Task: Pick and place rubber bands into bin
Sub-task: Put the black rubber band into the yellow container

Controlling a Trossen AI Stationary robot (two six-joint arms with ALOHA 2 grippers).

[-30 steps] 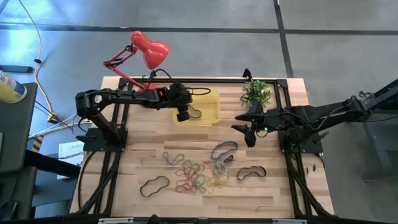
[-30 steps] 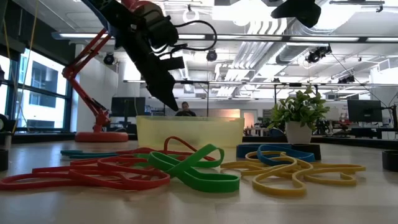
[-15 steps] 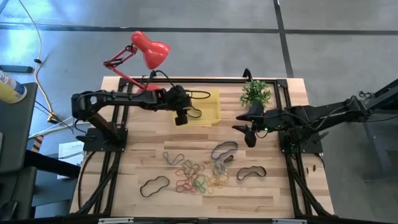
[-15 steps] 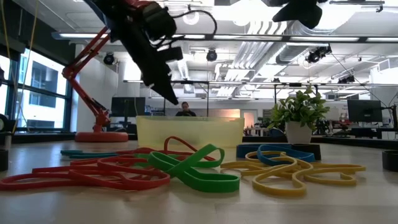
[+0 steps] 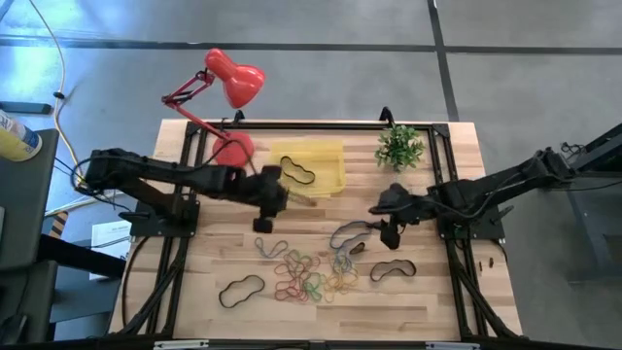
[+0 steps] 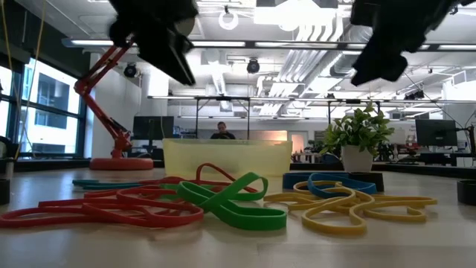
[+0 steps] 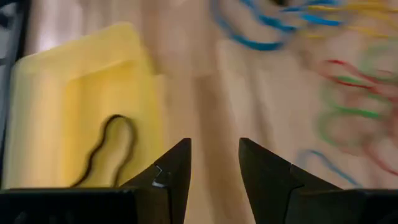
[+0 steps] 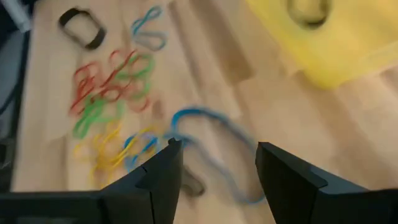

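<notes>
The yellow bin (image 5: 326,156) sits at the far middle of the table with one black rubber band (image 5: 299,174) lying in it; both also show in the left wrist view, the bin (image 7: 74,93) and the band (image 7: 109,149). Several coloured rubber bands (image 5: 311,274) lie in a loose pile near the table's front, with larger dark ones (image 5: 241,290) (image 5: 393,269) beside them. My left gripper (image 5: 264,220) (image 7: 214,146) hangs open and empty over bare wood just in front of the bin. My right gripper (image 5: 389,233) (image 8: 217,149) is open and empty above a blue band (image 8: 208,134).
A red desk lamp (image 5: 228,78) stands at the far left corner and a small potted plant (image 5: 399,146) at the far right. Black frame rails (image 5: 175,243) run along the table's left and right sides. Bare wood lies between the bin and the pile.
My left gripper has drawn back from over the bin toward the table's near-left, up and out over bare wood, tipping as it went; the black band stays in the bin. My right gripper has come down toward the bands at the table's right.
</notes>
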